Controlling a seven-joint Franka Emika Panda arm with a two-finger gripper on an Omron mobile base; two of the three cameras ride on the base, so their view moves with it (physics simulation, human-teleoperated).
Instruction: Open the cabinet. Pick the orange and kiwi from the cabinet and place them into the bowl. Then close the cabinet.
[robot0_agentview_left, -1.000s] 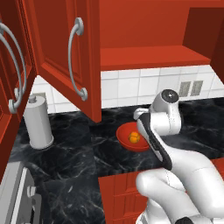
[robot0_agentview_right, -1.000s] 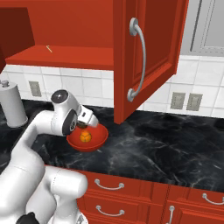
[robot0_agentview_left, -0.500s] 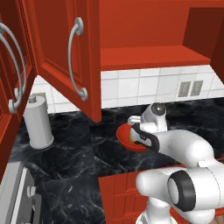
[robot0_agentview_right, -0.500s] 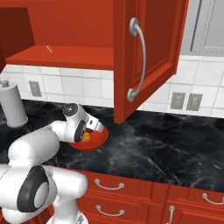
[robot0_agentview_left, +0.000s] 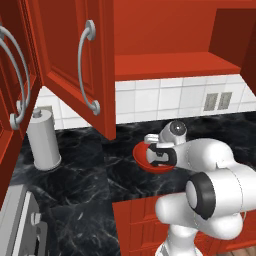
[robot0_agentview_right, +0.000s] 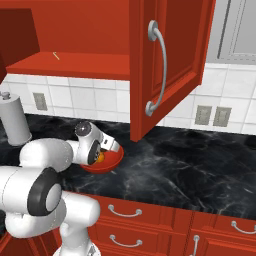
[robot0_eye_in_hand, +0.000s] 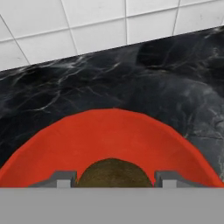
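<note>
The cabinet (robot0_agentview_left: 75, 60) is the biggest thing here: a red wooden wall cabinet whose raised-panel doors stand swung open, each with a slim curved silver handle, and the open door (robot0_agentview_right: 167, 60) hangs out over the worktop in the right base view. Its bare red shelf (robot0_agentview_right: 70, 65) shows inside. Under it runs a white tiled wall (robot0_agentview_left: 150, 97) with outlets, and below that the black marbled tabletop (robot0_agentview_right: 200, 165), with red drawer fronts (robot0_agentview_right: 145, 220) along its front edge.

The white arm (robot0_agentview_left: 210, 160) folds low over the tabletop, its hand tipped down at the bowl. At the far left of the tabletop a paper towel roll on a stand (robot0_agentview_left: 44, 140) is upright, well apart from the bowl.

The bowl (robot0_eye_in_hand: 109, 135), shallow, glossy and red, sits on the tabletop near the tiled wall, below the open cabinet. The orange (robot0_agentview_right: 100, 157) lies inside it, partly hidden by the hand.

The kiwi (robot0_eye_in_hand: 113, 173), dark brown-green, sits between the fingers (robot0_eye_in_hand: 59, 179) over the bowl's inside; the fingers flank it closely on both sides, at a middling spread, and appear to hold it, though contact itself cannot be made out.
</note>
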